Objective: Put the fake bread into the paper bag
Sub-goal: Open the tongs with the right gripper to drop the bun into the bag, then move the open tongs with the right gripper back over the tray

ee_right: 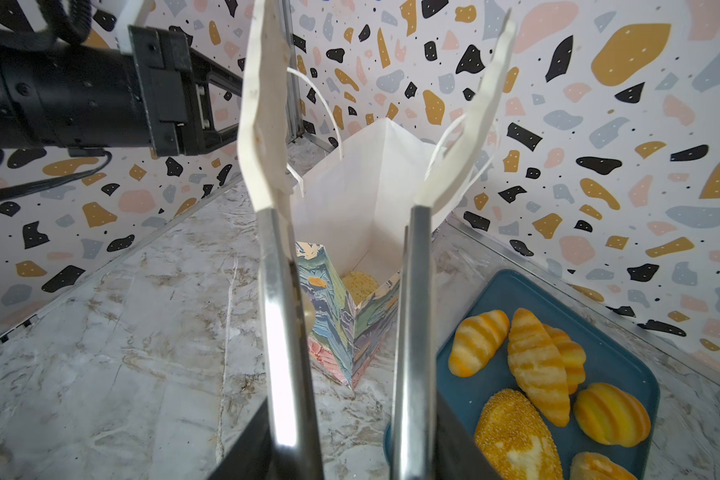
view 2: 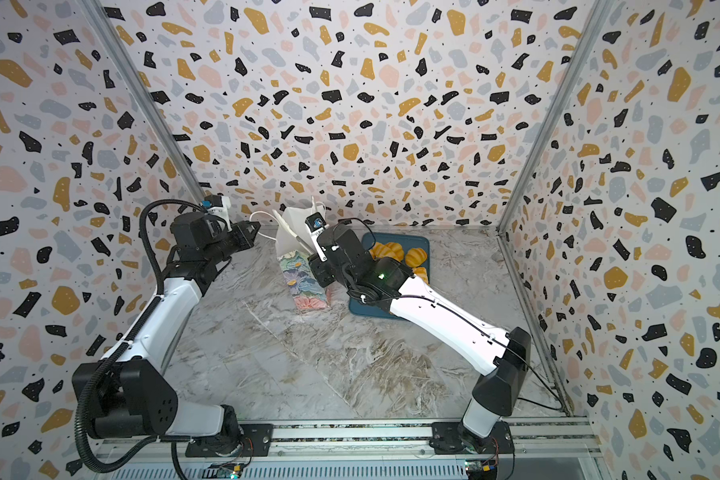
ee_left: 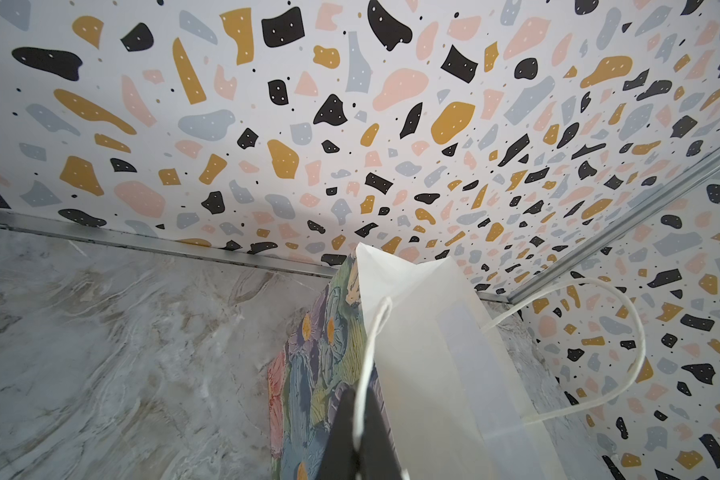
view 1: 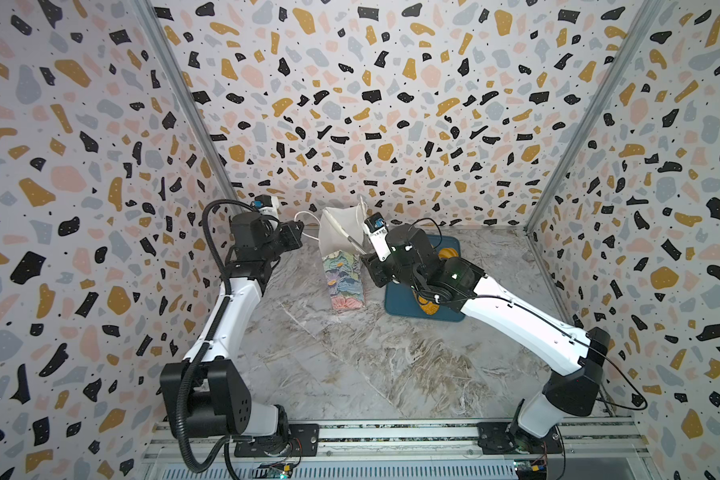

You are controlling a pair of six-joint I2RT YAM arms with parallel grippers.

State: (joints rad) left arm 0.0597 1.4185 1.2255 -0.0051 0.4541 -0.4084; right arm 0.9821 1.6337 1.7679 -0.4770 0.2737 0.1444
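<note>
The paper bag (view 1: 346,274) (view 2: 306,282) stands upright near the back wall, its white inside showing. My left gripper (ee_left: 360,419) (view 1: 299,229) is shut on one white cord handle (ee_left: 375,332) and holds the mouth apart. My right gripper (ee_right: 346,449) (view 1: 373,266), part open, holds metal tongs (ee_right: 283,332). Their white tips (ee_right: 262,124) stand apart over the bag's mouth with nothing between them. One speckled piece of fake bread (ee_right: 360,284) lies inside the bag. Several more lie on the tray: striped croissants (ee_right: 537,365), a ridged roll (ee_right: 609,413), a speckled loaf (ee_right: 512,436).
A flat dark-blue tray (ee_right: 516,291) (view 2: 422,243) sits just right of the bag, partly under my right arm. The patterned back wall and its metal floor rail (ee_left: 184,247) run close behind the bag. Marble tabletop (view 1: 371,365) spreads toward the front.
</note>
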